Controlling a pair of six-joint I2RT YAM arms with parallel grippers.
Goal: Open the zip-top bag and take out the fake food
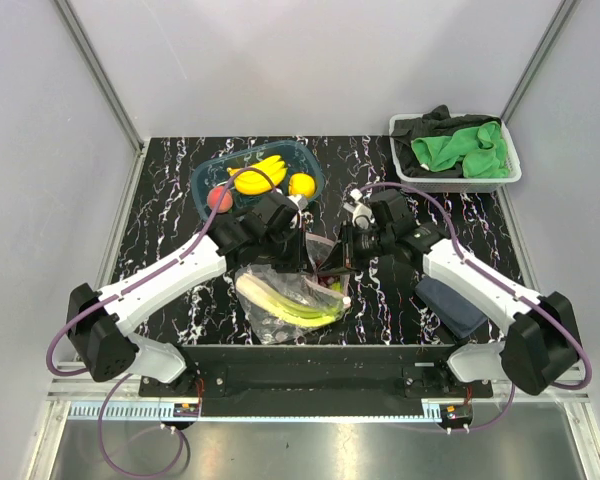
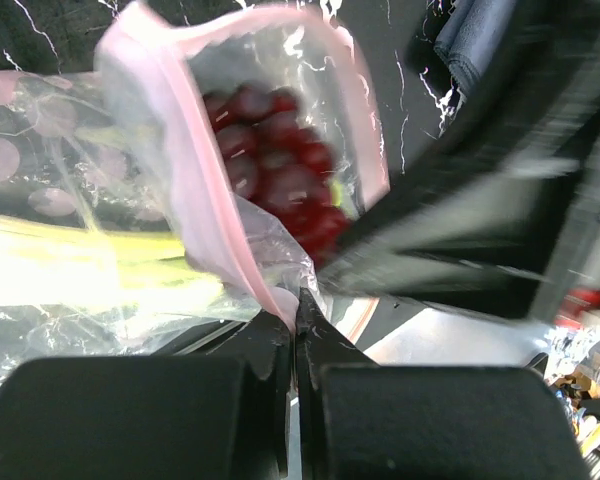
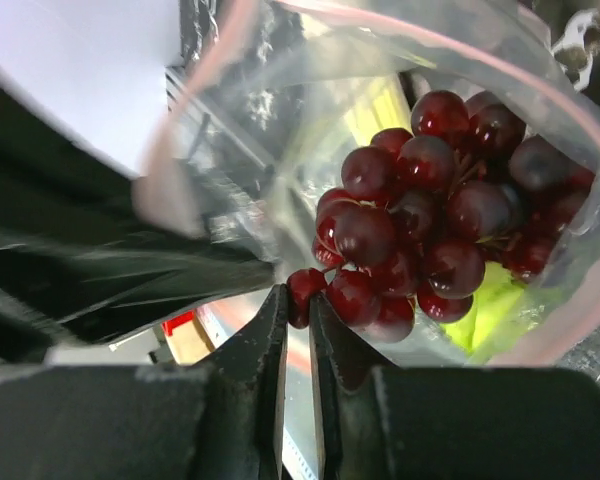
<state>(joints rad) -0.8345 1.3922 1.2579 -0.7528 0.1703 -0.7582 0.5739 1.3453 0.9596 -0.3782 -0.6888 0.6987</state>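
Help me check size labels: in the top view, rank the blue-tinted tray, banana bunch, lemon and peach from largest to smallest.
1. blue-tinted tray
2. banana bunch
3. lemon and peach: they look about alike, so I won't rank them.

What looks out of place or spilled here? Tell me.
Nothing stands out. The left gripper holds the zip-top bag open, grapes and leek inside; bananas, lemon and peach sit in the tray. No spill shows.
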